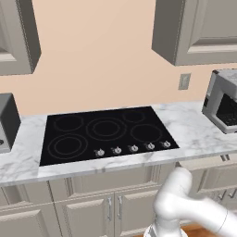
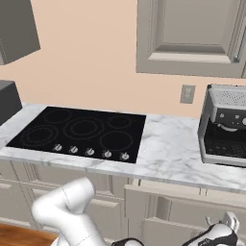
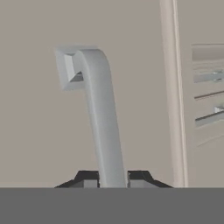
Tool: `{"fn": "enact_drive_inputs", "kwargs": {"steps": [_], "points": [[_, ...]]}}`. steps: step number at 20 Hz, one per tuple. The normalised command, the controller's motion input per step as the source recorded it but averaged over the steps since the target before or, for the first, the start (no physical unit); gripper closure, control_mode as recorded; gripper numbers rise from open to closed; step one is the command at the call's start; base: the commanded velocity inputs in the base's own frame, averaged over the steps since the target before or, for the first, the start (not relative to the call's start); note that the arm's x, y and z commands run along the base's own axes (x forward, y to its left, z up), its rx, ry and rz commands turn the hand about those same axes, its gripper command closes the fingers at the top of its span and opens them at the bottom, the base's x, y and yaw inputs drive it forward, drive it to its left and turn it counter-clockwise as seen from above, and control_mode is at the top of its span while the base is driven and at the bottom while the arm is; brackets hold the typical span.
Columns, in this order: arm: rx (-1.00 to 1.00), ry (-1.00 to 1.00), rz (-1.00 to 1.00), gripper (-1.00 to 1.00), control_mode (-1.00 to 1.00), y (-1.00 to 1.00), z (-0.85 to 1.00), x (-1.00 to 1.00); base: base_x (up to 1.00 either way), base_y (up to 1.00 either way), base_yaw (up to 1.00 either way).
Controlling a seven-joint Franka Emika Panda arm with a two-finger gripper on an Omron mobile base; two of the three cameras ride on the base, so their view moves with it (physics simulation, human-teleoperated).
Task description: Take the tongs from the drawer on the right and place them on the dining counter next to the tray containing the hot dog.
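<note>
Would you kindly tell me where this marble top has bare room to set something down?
The widest bare marble lies between the black cooktop and the coffee machine. A narrower strip separates the cooktop from the grey appliance at left. Only a thin margin runs before the knobs.

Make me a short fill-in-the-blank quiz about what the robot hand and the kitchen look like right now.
1. The gripper has its fingers on either side of a grey bar ____.
2. The cooktop is coloured ____.
3. The cooktop's front edge carries ____ knobs.
4. The drawer below the marble counter stands slightly ____.

Missing words: handle; black; five; open
</note>
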Motion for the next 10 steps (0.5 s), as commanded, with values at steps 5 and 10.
{"fn": "enact_drive_inputs", "kwargs": {"steps": [5, 10], "points": [[0.00, 0.03, -0.06, 1.00, -1.00, -0.04, -0.13, -0.94, 0.00, 0.00, 0.00], [0.00, 0.03, -0.06, 1.00, -1.00, -0.02, -0.11, -0.85, 0.00, 0.00, 0.00]]}}
